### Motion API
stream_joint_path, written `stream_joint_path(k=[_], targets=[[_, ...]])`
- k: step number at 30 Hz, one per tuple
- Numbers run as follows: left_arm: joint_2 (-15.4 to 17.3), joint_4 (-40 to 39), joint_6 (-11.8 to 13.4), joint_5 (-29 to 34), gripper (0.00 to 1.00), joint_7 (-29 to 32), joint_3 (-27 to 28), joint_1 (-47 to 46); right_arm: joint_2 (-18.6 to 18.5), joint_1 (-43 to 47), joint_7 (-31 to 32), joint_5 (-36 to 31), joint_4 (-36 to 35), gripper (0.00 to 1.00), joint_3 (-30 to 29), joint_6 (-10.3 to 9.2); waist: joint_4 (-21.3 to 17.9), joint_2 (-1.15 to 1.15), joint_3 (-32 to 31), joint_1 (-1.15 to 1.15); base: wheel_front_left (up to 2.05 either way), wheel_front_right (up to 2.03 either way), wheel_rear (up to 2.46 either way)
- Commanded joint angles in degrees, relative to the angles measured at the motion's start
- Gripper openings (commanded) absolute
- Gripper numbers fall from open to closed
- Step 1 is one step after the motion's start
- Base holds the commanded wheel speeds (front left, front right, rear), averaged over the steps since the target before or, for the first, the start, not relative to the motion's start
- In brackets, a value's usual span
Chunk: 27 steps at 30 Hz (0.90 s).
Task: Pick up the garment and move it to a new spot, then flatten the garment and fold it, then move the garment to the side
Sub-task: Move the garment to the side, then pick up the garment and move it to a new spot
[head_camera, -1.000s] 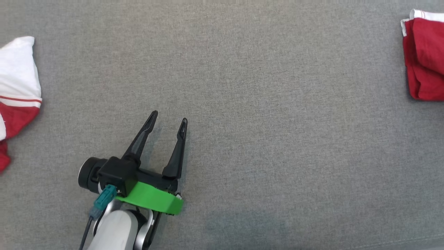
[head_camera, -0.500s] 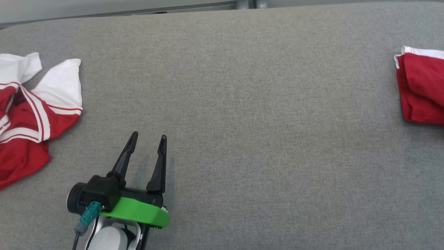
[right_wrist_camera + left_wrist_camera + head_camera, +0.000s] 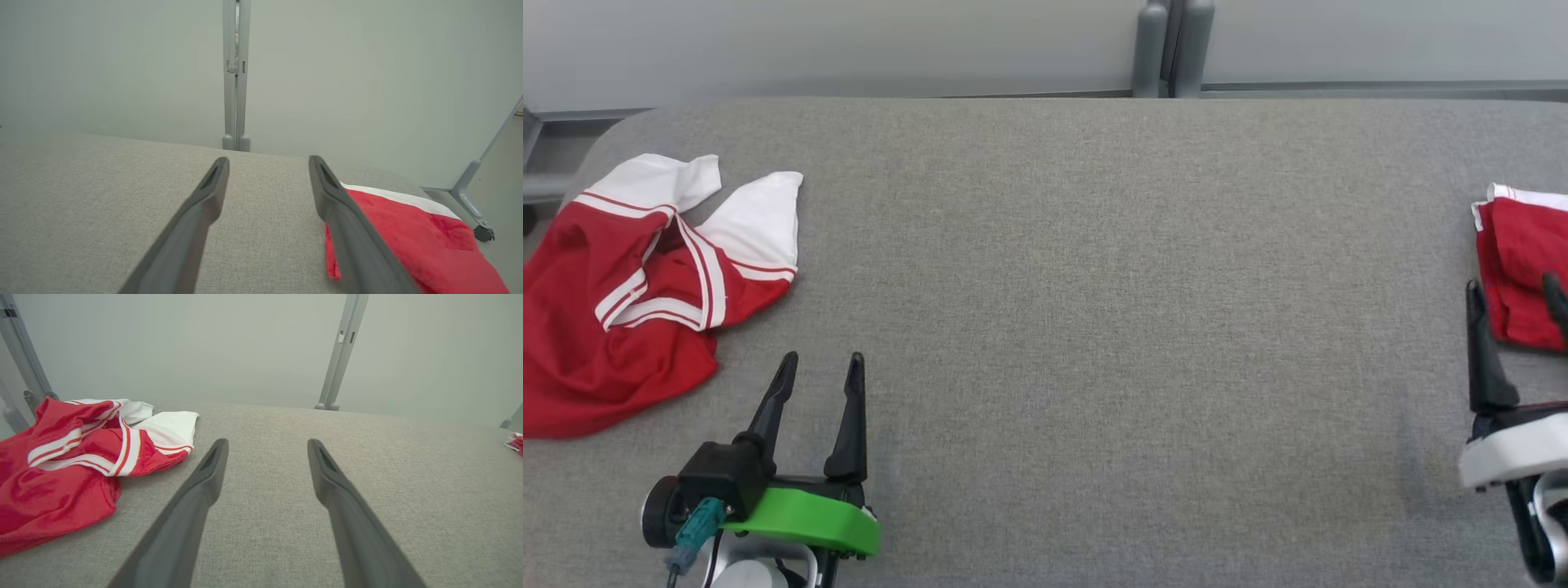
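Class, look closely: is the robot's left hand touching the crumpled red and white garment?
Apart. The head view shows a strip of grey surface between the left hand and the crumpled garment.

The left gripper (image 3: 822,359) hangs low over the near left part of the surface (image 3: 1094,286). Its two long dark jaws are spread apart with nothing between them, and they point toward the surface's far edge. A green collar (image 3: 805,518) rings its wrist, with a teal plug (image 3: 694,527) on the outer side. The right gripper (image 3: 1512,286) sits at the surface's near right end, jaws likewise parted and empty, above a white collar (image 3: 1511,457).
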Motion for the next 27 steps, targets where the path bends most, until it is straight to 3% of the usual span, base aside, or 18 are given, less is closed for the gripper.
stream_joint_path(k=[1,12,27], targets=[[0.1,0.1,-0.3,0.5,1.0,-0.3,0.7,1.0,0.9,2.1,-1.2,-1.3,0.3,1.0,0.0,-0.05,0.1,0.44,-1.3,0.0,0.0,0.0,0.0],[-1.4,1.6,-1.9,2.8,1.0,-0.2,4.3,6.6,4.8,7.7,-4.9,-4.7,10.1,1.0,0.4,-0.05,-2.5,0.44,-7.2,0.0,0.0,0.0,0.0],[-2.3,4.5,-4.1,4.0,1.0,-0.3,5.9,6.6,7.5,8.7,-4.9,-7.1,9.3,1.0,1.2,-0.05,-2.1,0.44,-9.2,0.0,0.0,0.0,0.0]])
